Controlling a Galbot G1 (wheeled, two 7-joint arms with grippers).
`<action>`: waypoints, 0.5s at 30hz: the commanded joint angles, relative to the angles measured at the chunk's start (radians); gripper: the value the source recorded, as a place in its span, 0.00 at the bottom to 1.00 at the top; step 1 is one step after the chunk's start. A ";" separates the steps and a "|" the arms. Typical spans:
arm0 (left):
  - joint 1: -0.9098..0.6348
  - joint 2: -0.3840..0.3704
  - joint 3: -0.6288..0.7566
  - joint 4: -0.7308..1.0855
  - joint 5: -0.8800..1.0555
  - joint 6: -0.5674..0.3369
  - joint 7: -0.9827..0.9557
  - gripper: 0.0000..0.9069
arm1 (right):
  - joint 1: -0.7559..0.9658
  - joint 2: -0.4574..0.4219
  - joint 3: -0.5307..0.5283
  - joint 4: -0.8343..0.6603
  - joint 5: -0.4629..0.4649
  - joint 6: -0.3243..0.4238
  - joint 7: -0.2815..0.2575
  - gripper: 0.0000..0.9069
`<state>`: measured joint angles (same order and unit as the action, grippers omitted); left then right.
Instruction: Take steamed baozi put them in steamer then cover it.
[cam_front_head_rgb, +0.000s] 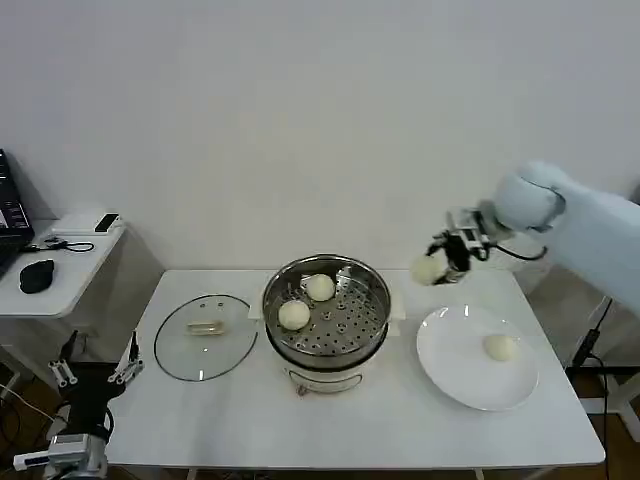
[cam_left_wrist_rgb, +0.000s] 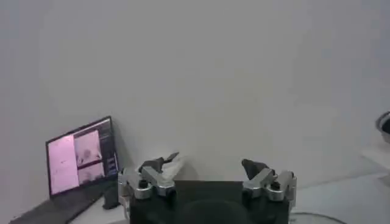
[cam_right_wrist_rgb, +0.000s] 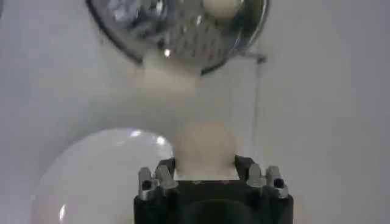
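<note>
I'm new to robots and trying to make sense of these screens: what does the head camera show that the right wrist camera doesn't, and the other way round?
Only the head view: two baozi on the steamer's tray, one baozi left on the plate, the glass cover lying on the table left of the steamer, and the left gripper parked beside the table.

Only the right wrist view: up close, the held bun sits between the fingers.

Both share: the right gripper holding a baozi, the steamer and the white plate.
</note>
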<state>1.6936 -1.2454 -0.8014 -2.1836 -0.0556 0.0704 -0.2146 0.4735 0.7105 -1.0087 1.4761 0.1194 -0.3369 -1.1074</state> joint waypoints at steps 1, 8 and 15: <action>0.017 -0.005 -0.017 -0.023 0.001 0.002 0.001 1.00 | 0.108 0.267 -0.110 -0.001 0.053 -0.016 0.020 0.73; 0.024 -0.006 -0.045 -0.028 -0.003 0.005 0.002 1.00 | 0.025 0.387 -0.125 -0.037 -0.006 0.064 0.014 0.73; 0.030 -0.028 -0.062 -0.038 -0.001 0.009 -0.002 1.00 | -0.028 0.414 -0.186 -0.015 -0.138 0.146 0.025 0.73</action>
<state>1.7192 -1.2624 -0.8494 -2.2137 -0.0579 0.0784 -0.2154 0.4817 1.0069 -1.1228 1.4591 0.0816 -0.2712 -1.0885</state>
